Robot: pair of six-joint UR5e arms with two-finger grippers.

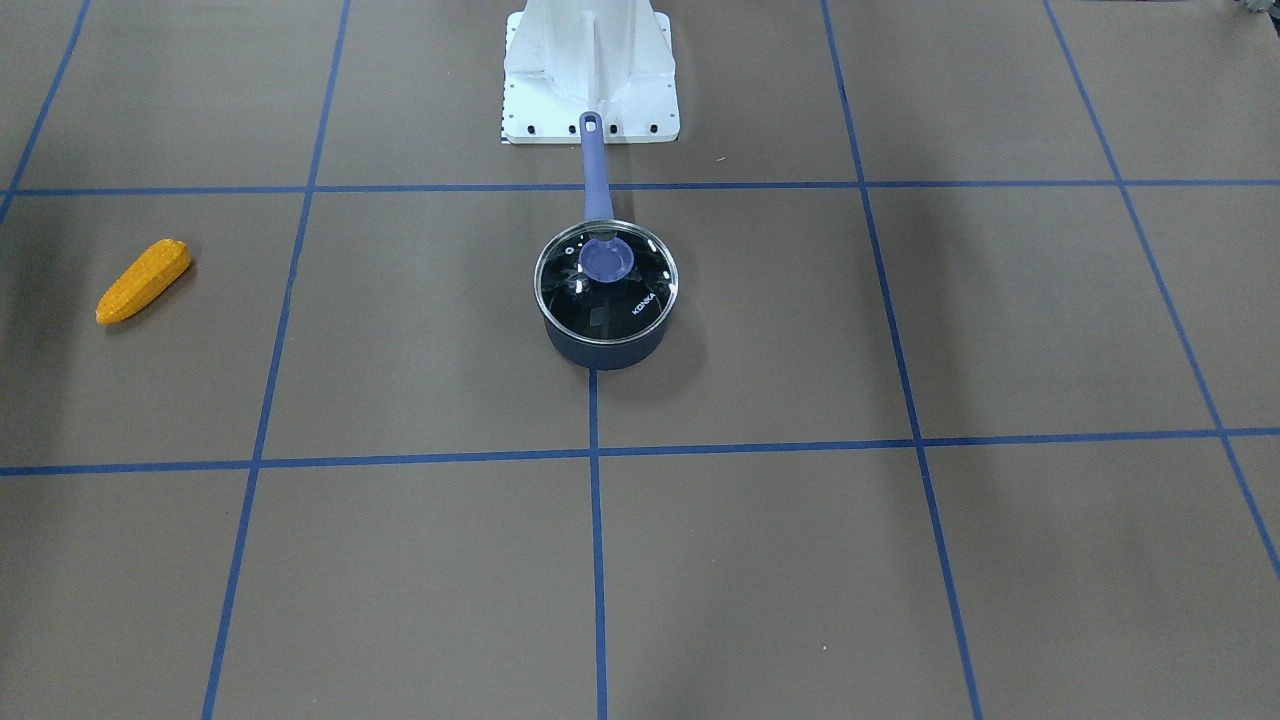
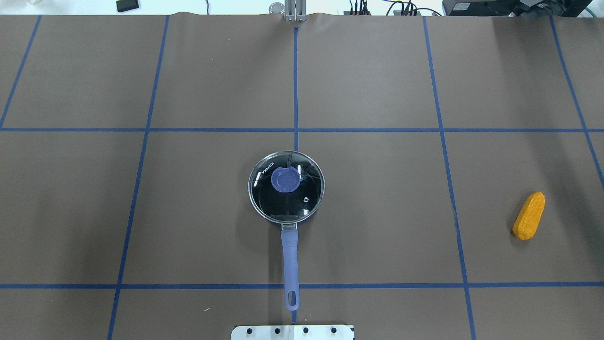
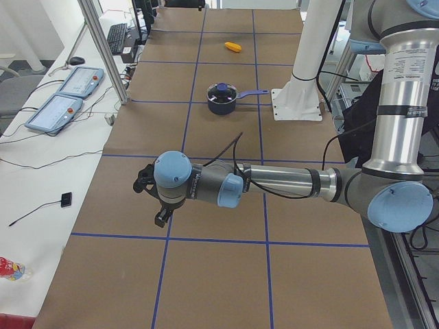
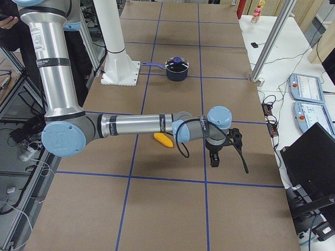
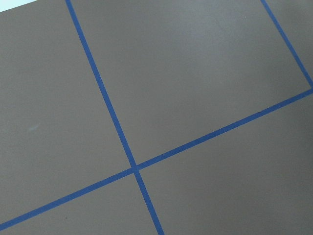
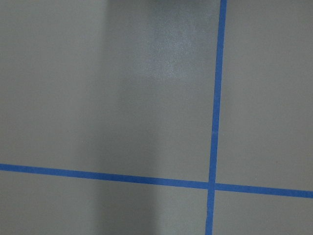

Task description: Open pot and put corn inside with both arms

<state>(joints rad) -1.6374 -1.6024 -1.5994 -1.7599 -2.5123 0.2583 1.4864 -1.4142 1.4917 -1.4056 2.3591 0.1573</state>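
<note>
The dark blue pot (image 2: 286, 186) stands mid-table with its glass lid (image 1: 606, 277) on and its handle (image 2: 289, 264) pointing at the robot's base. The orange-yellow corn (image 2: 529, 215) lies alone far out on the robot's right, also seen in the front view (image 1: 143, 281). My left gripper (image 3: 162, 218) hangs over bare table far on the left. My right gripper (image 4: 214, 160) hangs just past the corn (image 4: 163, 139). Both show only in side views, and both are open. Both wrist views show only taped table.
The white pedestal base (image 1: 590, 70) stands just behind the pot's handle. Aluminium posts (image 3: 103, 55) (image 4: 272, 42) rise at the table's far edge. Teach pendants (image 3: 62, 96) and cables lie on the white side table beyond.
</note>
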